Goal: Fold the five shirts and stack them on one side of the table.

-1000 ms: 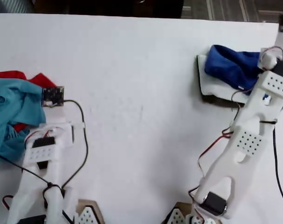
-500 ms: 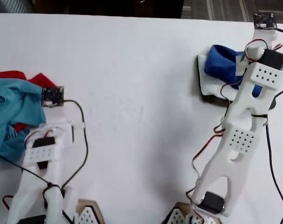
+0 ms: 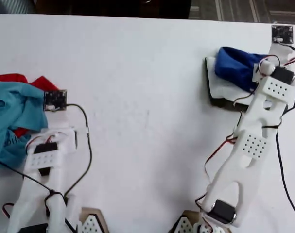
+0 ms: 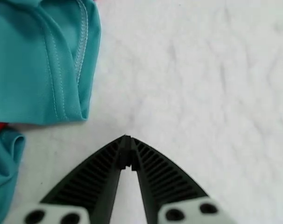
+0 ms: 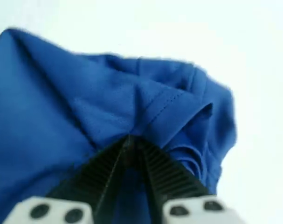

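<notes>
Two crumpled shirts, a teal knit shirt (image 3: 13, 114) over a red shirt (image 3: 11, 77), lie heaped at the left edge of the high view on the white surface (image 3: 147, 63), both cut off by the frame. At the upper right a royal-blue shirt (image 3: 237, 68) sits bunched on a flat folded white shirt (image 3: 222, 90); a dark layer (image 3: 219, 103) beneath is too thin to identify. From above, the right arm (image 3: 254, 145) lies across the blue shirt's right end, covering that part. The right wrist view adds the grip: the right arm's fingers (image 5: 104, 172) are clamped on a stitched fold of the blue cloth. The left wrist view adds that the left arm's fingers (image 4: 99, 177) are pressed together, tips touching, holding nothing, over bare surface just beside the teal shirt's hemmed edge; in the high view the left arm (image 3: 40, 160) stands at the lower left.
</notes>
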